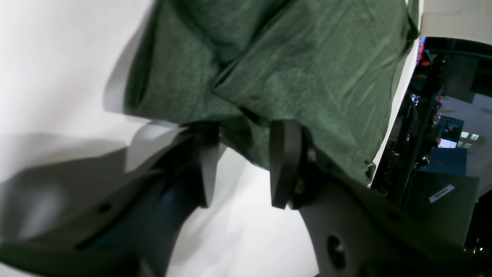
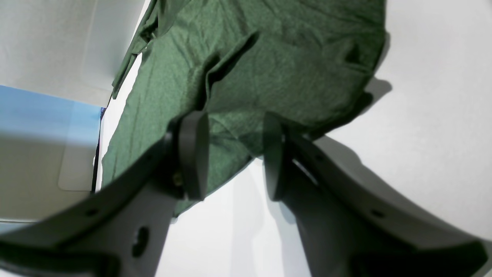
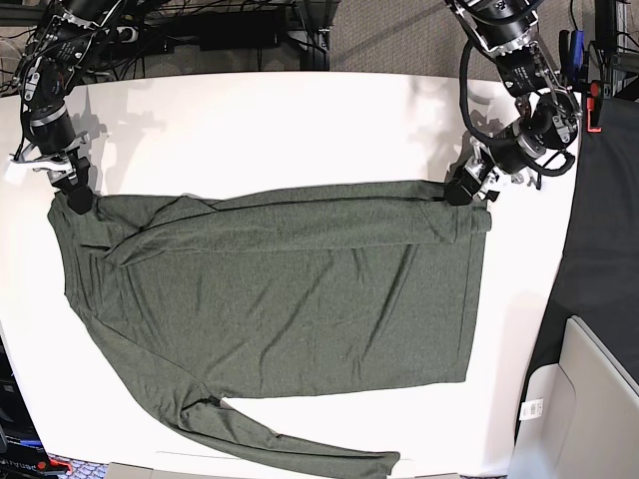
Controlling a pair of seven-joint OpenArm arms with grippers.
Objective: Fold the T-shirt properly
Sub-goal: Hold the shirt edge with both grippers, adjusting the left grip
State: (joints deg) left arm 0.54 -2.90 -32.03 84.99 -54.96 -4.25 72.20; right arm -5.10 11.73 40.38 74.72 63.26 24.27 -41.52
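The T-shirt [image 3: 290,299], a dark heathered olive-green long-sleeved one, lies spread across the white bench [image 3: 280,130] and fills most of the middle of the base view. Its top strip is doubled over toward the body, leaving a straight folded edge that runs from the left side of the frame to the right. One sleeve trails diagonally to the bottom centre of the frame, its cuff close to the lower bench edge.

The left gripper [image 3: 461,190] sits at the upper right of the base view, at the right-hand end of the folded edge. In the left wrist view its jaws [image 1: 246,161] stand parted, with a gap between the two dark pads; a rumpled corner of the T-shirt [image 1: 300,69] lies right at the tips, partly between them, but the pads do not press on it.

The right gripper [image 3: 78,195] is at the upper left of the base view, at the other end of the folded edge. In the right wrist view its jaws [image 2: 232,154] are also apart, with the edge of the T-shirt [image 2: 269,57] reaching into the gap. I cannot tell whether the cloth touches either pad.
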